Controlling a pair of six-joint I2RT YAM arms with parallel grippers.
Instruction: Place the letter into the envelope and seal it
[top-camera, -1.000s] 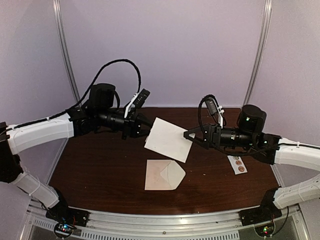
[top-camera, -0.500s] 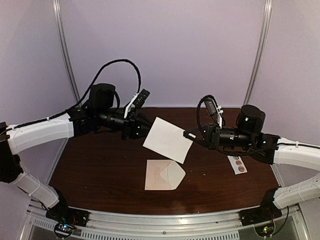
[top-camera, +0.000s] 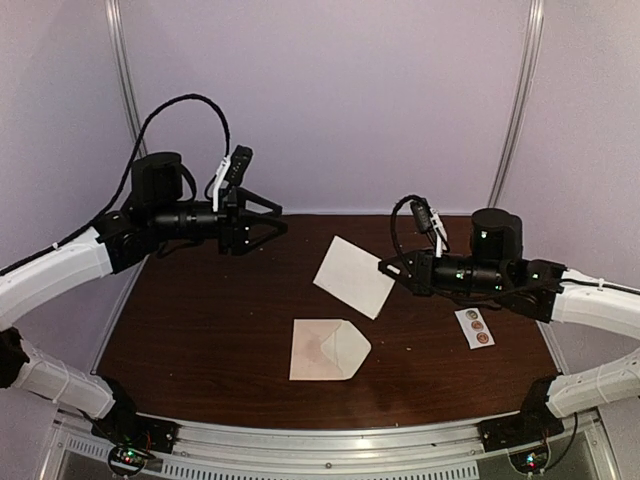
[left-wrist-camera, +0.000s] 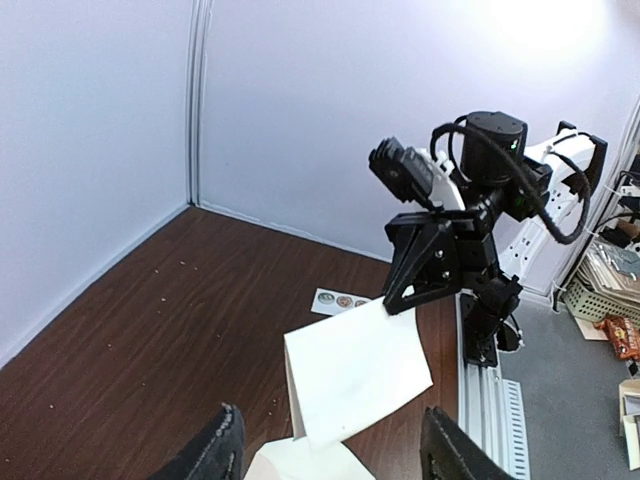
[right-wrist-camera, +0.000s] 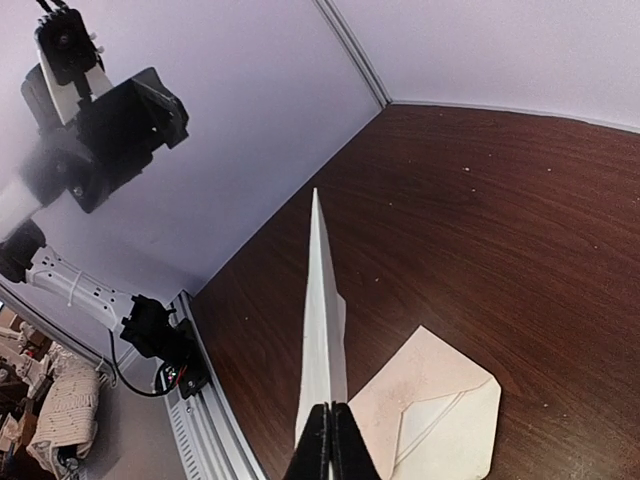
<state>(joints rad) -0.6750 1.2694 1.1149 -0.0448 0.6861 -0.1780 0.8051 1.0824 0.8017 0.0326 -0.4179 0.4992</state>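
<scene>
left gripper (top-camera: 274, 226): jaws spread, holding nothing, up off the tabletop (top-camera: 200, 320), well apart from the letter, at its 10 o'clock
left fingers (left-wrist-camera: 222, 450): both tips show at the bottom edge of the left wrist view, with a wide gap between them
right gripper (top-camera: 386, 268): jaws pressed together, pinching the letter's 3 o'clock edge
letter (top-camera: 354, 276): in the air, held by the right gripper only, tilted; seen edge-on in the right wrist view, rising from the fingertips
letter place: right of the tabletop's centre, at 1 o'clock of the envelope, not touching it
envelope (top-camera: 322, 350): flat on the tabletop near the centre, flap open, its tip pointing to 3 o'clock
envelope contact: no gripper on it
sticker strip (top-camera: 474, 328): flat on the tabletop at 3 o'clock of the envelope, under the right arm, round stickers showing
</scene>
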